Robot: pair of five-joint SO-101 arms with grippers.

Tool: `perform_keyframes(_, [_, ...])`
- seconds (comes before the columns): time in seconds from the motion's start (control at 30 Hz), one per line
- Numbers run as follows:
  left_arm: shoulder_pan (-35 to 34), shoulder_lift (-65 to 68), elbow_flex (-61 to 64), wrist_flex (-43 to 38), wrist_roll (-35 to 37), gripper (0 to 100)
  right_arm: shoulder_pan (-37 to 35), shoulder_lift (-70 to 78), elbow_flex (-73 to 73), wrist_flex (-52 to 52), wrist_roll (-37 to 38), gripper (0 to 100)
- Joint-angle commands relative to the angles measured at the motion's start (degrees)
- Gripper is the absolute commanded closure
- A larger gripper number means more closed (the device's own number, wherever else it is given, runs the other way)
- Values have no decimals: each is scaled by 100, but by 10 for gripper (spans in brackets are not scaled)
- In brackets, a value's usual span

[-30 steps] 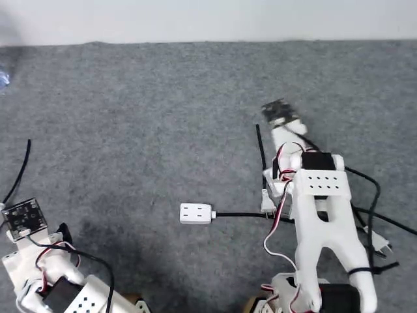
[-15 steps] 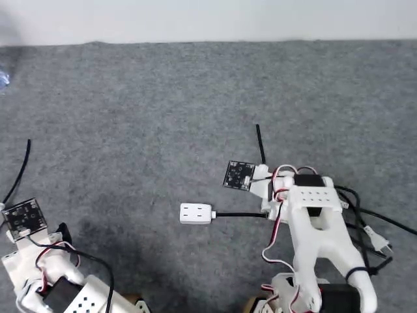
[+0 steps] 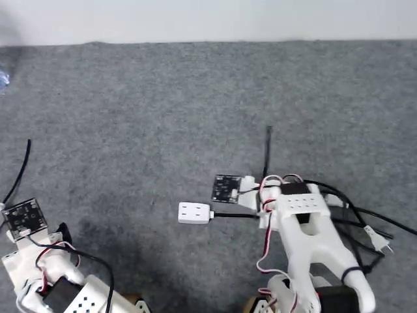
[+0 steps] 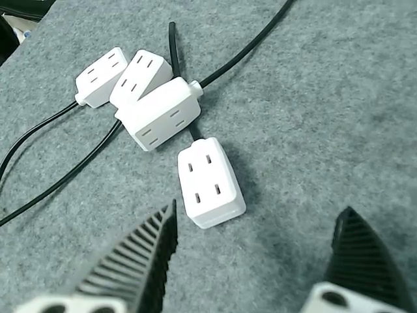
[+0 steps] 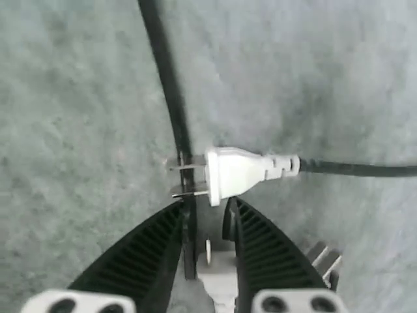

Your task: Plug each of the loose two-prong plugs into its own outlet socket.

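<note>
A white outlet socket [image 3: 195, 212] lies mid-mat on a black cord. My right gripper [image 5: 205, 218] hangs low beside it, under the wrist board [image 3: 227, 188]. Its fingers stand close together, shut, and a black cord [image 5: 166, 85] runs down between them. Just past the fingertips a white two-prong plug [image 5: 238, 173] lies flat across that cord, prongs towards it. Another loose plug [image 3: 378, 242] lies at the right edge. My left gripper [image 4: 254, 261] is open above a white socket [image 4: 210, 182], with three more sockets [image 4: 163, 114] clustered behind it.
Grey felt covers the table up to a white wall at the back. Black cables [image 3: 352, 215] tangle around the right arm's base. A loose cord end [image 3: 268, 134] points towards the back, and another cord [image 3: 19, 171] curves by the left arm.
The right arm has drawn back from the far side towards its base and its wrist has swung towards the socket. The black cord's end shifted slightly right. The left arm is unmoved.
</note>
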Motion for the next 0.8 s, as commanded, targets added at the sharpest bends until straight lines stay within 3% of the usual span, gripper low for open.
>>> perform_keyframes(0.0, [26,-44,-48,-132,-62,643,-479,-101,-53,-400,-624,919])
perform_keyframes(0.4, [26,-44,-48,-132,-62,643,-787,-163,-88,-1552,-2295,916])
perform_keyframes(0.57, [26,-44,-48,-132,-62,643,-673,-119,-818,-866,-1697,900])
perform_keyframes(0.77, [26,-44,-48,-132,-62,643,-576,-92,-1802,725,-659,757])
